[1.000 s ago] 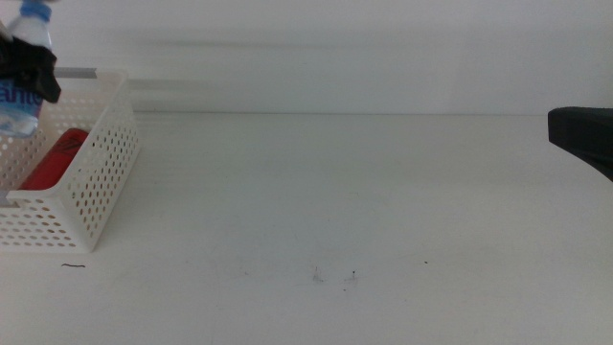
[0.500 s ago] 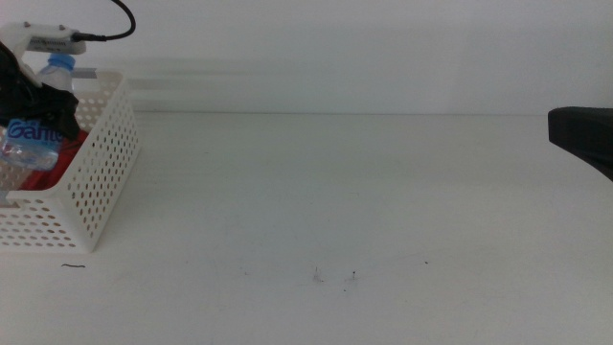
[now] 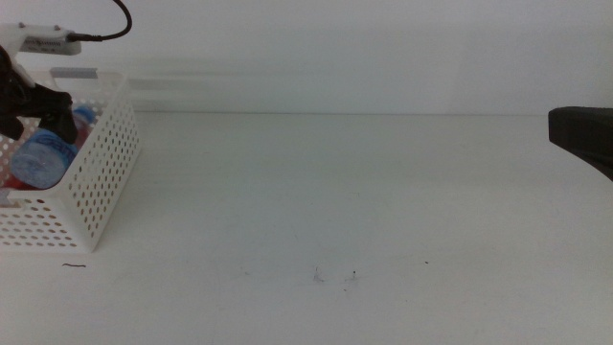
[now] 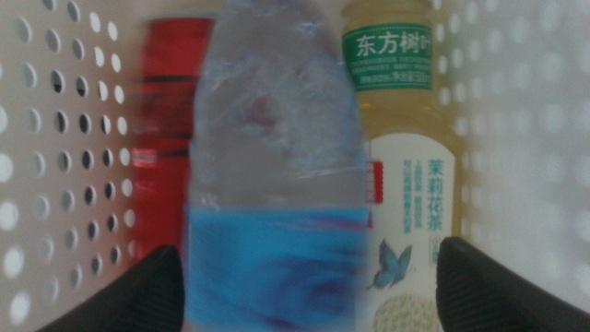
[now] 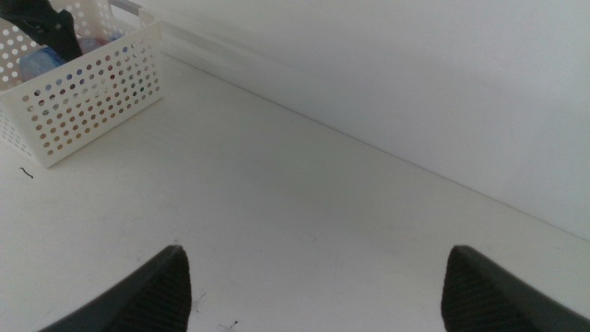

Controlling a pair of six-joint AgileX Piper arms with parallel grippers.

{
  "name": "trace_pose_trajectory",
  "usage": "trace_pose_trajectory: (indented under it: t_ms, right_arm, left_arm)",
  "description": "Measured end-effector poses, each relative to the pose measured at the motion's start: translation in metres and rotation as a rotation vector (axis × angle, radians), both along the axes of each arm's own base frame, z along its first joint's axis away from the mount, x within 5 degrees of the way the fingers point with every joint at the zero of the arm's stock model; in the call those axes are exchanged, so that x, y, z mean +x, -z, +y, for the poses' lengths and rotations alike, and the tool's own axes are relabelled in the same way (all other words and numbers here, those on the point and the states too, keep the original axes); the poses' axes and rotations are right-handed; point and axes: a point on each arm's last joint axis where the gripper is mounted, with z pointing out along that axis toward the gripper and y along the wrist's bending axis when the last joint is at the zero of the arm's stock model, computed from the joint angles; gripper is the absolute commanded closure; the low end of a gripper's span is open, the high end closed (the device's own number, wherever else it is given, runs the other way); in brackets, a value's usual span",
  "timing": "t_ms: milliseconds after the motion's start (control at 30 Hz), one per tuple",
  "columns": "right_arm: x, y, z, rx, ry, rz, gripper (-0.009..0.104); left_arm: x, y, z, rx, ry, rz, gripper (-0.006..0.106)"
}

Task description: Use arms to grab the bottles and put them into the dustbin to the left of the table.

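Left gripper over perforated white plastic bin, jaws spread, clear ribbed water bottle loose between them | bottle inside bin, atop slim red can and yellow tea bottle | right gripper spread wide above smooth white table

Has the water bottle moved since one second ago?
Yes. The water bottle has dropped from above the dustbin rim to inside it, under the open left gripper.
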Motion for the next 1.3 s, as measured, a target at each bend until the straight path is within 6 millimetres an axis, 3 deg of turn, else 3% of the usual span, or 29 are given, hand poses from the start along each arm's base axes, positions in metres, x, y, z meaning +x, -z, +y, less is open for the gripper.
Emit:
trace_pose_trajectory:
  t_ms: [233, 533, 633, 833, 1067, 1300]
  right_arm:
    - [0.0, 0.0, 0.0, 0.0, 0.0, 0.0, 0.01]
    - [0.0, 0.0, 0.0, 0.0, 0.0, 0.0, 0.01]
    - [0.0, 0.0, 0.0, 0.0, 0.0, 0.0, 0.01]
    - [0.0, 0.0, 0.0, 0.0, 0.0, 0.0, 0.01]
    - [0.0, 0.0, 0.0, 0.0, 0.0, 0.0, 0.01]
    - [0.0, 0.0, 0.0, 0.0, 0.0, 0.0, 0.01]
  left_arm:
    - [-0.023, -0.051, -0.017, -0.001, -0.063, -0.036, 0.007]
    - [-0.065, -0.114, -0.097, -0.015, 0.089, -0.221, 0.007]
    - [-0.088, -0.131, -0.123, -0.03, 0.152, -0.312, 0.007]
    - [-0.154, -0.161, -0.168, -0.087, 0.282, -0.54, 0.007]
    - [-0.214, -0.171, -0.176, -0.154, 0.314, -0.668, 0.007]
    - [-0.234, -0.176, -0.168, -0.141, 0.307, -0.729, 0.007]
